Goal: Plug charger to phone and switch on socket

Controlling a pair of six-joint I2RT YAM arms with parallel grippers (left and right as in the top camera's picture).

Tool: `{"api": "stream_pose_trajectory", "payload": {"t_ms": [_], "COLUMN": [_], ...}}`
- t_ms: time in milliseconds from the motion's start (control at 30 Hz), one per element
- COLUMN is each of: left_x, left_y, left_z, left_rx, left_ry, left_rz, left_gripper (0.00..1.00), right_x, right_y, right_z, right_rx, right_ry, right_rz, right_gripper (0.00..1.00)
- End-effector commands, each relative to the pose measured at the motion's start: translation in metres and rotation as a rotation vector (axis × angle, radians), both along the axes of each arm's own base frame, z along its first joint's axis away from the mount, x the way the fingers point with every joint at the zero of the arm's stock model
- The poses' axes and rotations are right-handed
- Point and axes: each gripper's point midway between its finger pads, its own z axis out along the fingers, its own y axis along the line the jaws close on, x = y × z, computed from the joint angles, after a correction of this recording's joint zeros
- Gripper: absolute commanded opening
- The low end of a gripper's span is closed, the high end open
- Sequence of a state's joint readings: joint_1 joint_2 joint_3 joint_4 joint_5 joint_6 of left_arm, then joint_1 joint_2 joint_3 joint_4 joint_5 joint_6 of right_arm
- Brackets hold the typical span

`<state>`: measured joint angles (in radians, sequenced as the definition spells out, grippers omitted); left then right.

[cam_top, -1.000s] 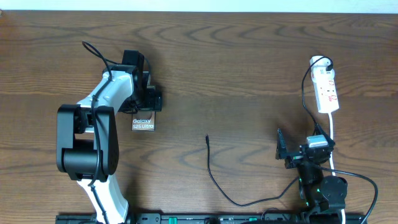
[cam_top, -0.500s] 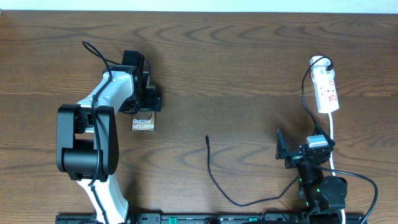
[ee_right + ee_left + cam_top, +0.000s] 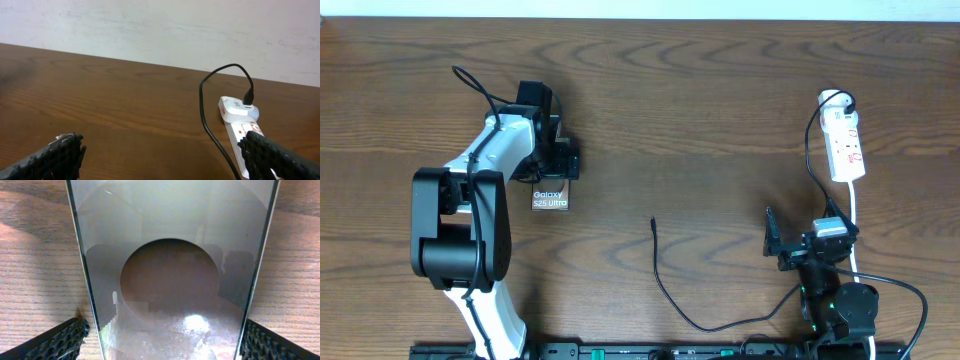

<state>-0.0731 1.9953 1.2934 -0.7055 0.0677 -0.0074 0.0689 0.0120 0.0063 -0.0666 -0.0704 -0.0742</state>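
Note:
The phone lies flat on the table at the left, "Galaxy S25 Ultra" lettering showing. My left gripper is over its far end. In the left wrist view the phone fills the space between the fingers of the left gripper, which is open, with a thin strip of table at the left finger. The charger cable lies mid-table, its plug tip free. The socket lies at the far right. My right gripper is open and empty, pointing to the left of the socket.
A black cable loops from the socket's far end toward my right gripper. The thick white cord runs from the socket toward the right arm's base. The table's back edge meets a pale wall.

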Motion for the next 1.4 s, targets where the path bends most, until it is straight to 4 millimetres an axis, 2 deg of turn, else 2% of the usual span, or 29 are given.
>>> {"api": "stream_pose_trajectory", "payload": {"t_ms": [0, 433, 767, 1367], "left_x": [-0.017, -0.016, -0.027, -0.026], "left_y": [0.004, -0.002, -0.001, -0.001], "left_z": [-0.017, -0.018, -0.026, -0.026], "left_rx": [0.012, 0.013, 0.015, 0.014], "left_ry": [0.065, 0.056, 0.081, 0.076], "left_rz": [0.016, -0.012, -0.013, -0.012], "left_gripper": [0.98, 0.98, 0.98, 0.98], "right_x": [0.0, 0.0, 0.0, 0.0], "right_y": [-0.001, -0.001, -0.001, -0.001], "right_z": [0.0, 0.0, 0.0, 0.0], "right_rx": [-0.013, -0.013, -0.013, -0.013], "right_ry": [-0.002, -0.003, -0.003, -0.002], "right_rz": [-0.005, -0.005, -0.005, -0.005], "right_gripper": [0.99, 0.99, 0.99, 0.99]}}
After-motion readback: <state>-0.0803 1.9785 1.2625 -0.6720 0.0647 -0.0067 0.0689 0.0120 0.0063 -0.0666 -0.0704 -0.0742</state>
